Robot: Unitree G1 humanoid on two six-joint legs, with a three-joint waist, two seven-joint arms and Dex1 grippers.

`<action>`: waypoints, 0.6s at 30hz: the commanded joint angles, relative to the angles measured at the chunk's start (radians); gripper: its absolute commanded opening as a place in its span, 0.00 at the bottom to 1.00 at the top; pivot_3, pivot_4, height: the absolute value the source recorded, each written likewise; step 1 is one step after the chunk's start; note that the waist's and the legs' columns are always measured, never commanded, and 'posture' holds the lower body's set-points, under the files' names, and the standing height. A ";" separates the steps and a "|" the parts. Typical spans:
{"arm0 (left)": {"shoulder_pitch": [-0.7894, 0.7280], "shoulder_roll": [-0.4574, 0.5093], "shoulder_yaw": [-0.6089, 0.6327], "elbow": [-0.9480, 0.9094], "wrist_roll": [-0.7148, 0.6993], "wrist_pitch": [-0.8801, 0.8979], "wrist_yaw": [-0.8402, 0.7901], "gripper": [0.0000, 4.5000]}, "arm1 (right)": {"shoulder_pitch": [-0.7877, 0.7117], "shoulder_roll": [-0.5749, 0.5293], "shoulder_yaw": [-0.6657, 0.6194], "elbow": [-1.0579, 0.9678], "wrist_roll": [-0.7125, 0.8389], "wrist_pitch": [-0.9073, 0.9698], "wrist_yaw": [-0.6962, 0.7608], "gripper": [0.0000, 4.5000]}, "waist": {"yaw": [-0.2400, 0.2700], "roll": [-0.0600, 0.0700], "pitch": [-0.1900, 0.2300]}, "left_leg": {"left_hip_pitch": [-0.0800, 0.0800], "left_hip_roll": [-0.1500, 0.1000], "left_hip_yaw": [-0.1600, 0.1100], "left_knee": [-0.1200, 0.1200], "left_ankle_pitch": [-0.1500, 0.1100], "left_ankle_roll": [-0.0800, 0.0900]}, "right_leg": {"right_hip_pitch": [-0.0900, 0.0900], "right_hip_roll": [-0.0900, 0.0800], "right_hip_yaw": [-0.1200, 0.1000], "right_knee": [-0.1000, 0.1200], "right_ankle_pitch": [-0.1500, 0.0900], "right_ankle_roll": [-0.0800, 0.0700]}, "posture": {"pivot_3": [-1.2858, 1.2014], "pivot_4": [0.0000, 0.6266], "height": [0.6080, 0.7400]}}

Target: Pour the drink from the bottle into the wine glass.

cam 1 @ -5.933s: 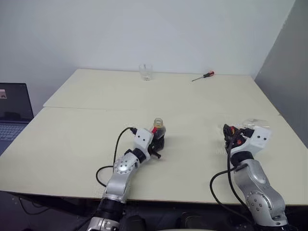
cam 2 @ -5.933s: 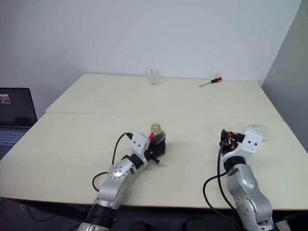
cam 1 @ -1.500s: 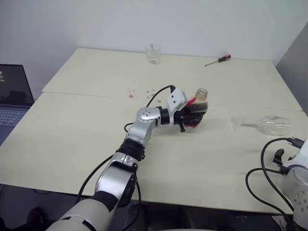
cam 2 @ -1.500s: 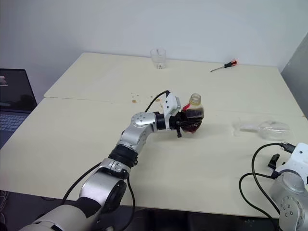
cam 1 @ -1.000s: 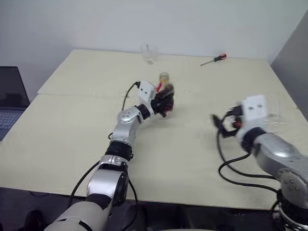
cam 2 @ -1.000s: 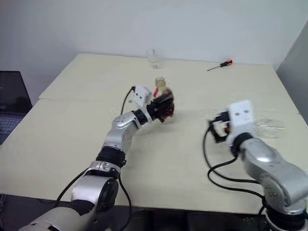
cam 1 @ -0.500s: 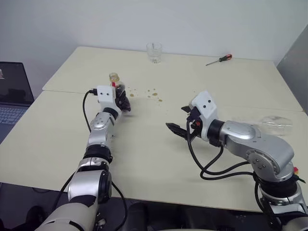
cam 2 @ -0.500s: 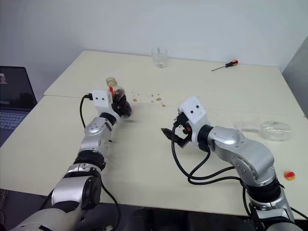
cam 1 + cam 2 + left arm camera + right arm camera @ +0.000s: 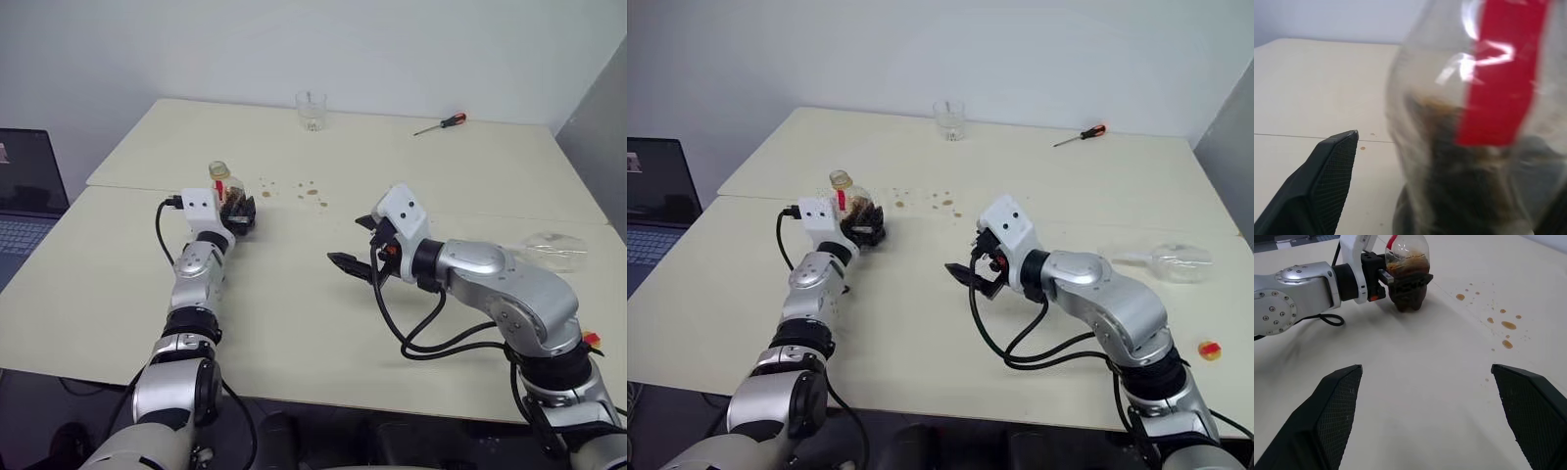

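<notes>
left end effector (image 9: 238, 210) brackets bottle (image 9: 228, 193); cream table (image 9: 294, 323) spotted brown

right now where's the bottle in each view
Left eye view: bottle at left of centre, on the table.
Right eye view: at left of centre too.
Left wrist view: close up, between that arm's fingers.
Right wrist view: near the top.
Shared landmark: the brown spill drops beside it.

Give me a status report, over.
Left gripper open around upright bottle. Right gripper open, empty. Wine glass lying on its side. Drink drops on table.
</notes>
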 commanded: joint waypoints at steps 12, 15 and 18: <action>0.352 0.143 0.026 -0.631 -0.091 0.351 -0.133 1.00 | -0.018 -0.020 -0.053 0.058 -0.015 -0.063 0.088 1.00 | -0.003 0.000 0.000 | 0.001 0.002 -0.001 -0.001 0.000 0.000 | 0.000 -0.001 0.003 0.000 0.000 0.000 | 0.52 0.24 1.00; 0.465 0.188 0.063 -0.769 -0.149 0.435 -0.185 1.00 | 0.015 -0.032 -0.114 0.069 0.006 -0.043 0.090 1.00 | -0.005 0.000 0.000 | 0.001 0.002 -0.001 0.000 0.000 0.000 | 0.000 -0.002 0.004 0.000 0.000 0.000 | 0.52 0.24 1.00; 0.638 0.287 0.077 -0.975 -0.277 0.531 -0.375 1.00 | 0.076 -0.047 -0.244 0.083 0.047 0.003 0.071 1.00 | -0.005 -0.001 0.000 | 0.001 0.003 -0.001 -0.001 0.000 0.000 | 0.000 -0.003 0.005 0.000 0.000 0.000 | 0.52 0.24 1.00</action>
